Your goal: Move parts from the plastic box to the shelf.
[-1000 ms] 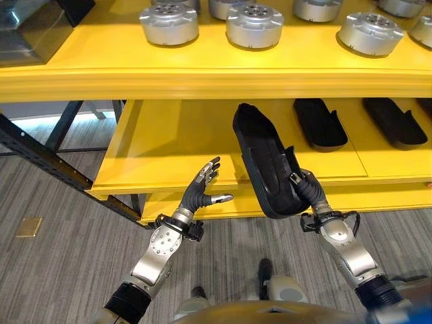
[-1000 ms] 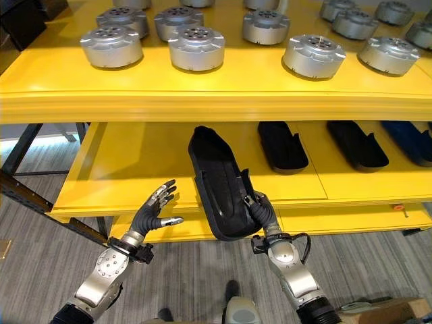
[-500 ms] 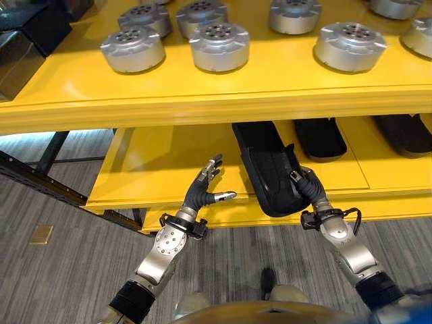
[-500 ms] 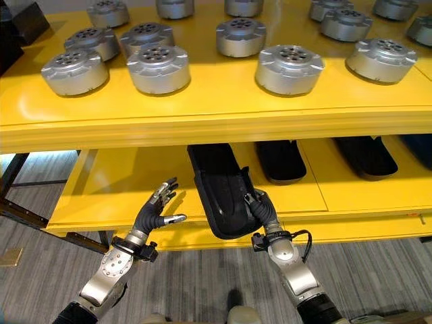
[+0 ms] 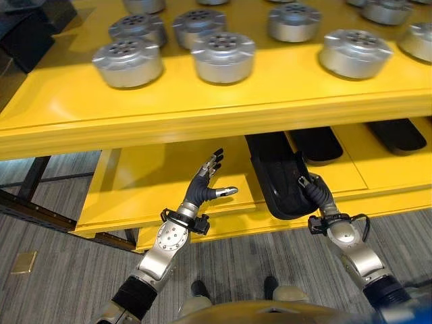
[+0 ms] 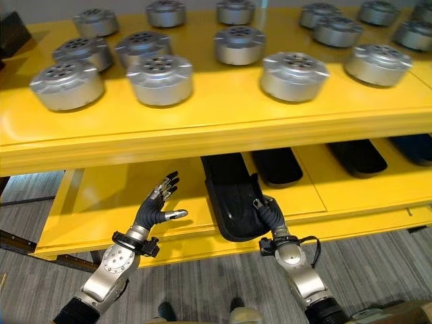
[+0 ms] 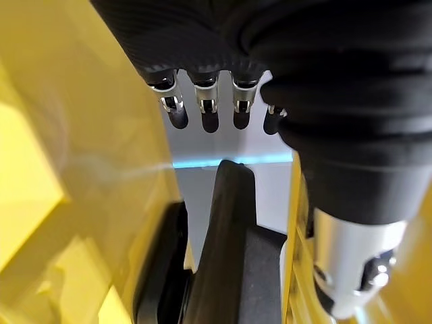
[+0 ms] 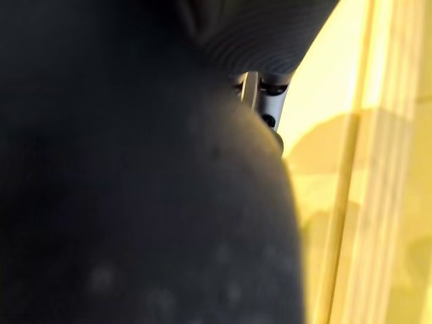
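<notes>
A long black tray-shaped part (image 5: 275, 177) is held lengthwise just above the yellow lower shelf (image 5: 169, 179), its far end under the upper shelf and its near end at the shelf's front edge. My right hand (image 5: 316, 196) is shut on the part's near right rim; up close the part (image 8: 135, 202) shows dark, with my fingers (image 8: 267, 101) curled past it. To the part's left, my left hand (image 6: 154, 208) hovers open above the lower shelf, fingers spread and holding nothing. The left wrist view has straight fingers (image 7: 202, 101) and the black part (image 7: 229, 236) beyond them.
Two more black parts (image 5: 320, 143) (image 5: 398, 133) lie further right on the lower shelf. Several round silver parts (image 6: 158, 77) stand in rows on the upper shelf (image 6: 202, 128), which overhangs the lower one. Grey carpet (image 5: 40, 223) lies below.
The right hand has carried the black part from tilted above the shelf edge to flat and deeper under the upper shelf. The left hand stayed open. The camera shifted.
</notes>
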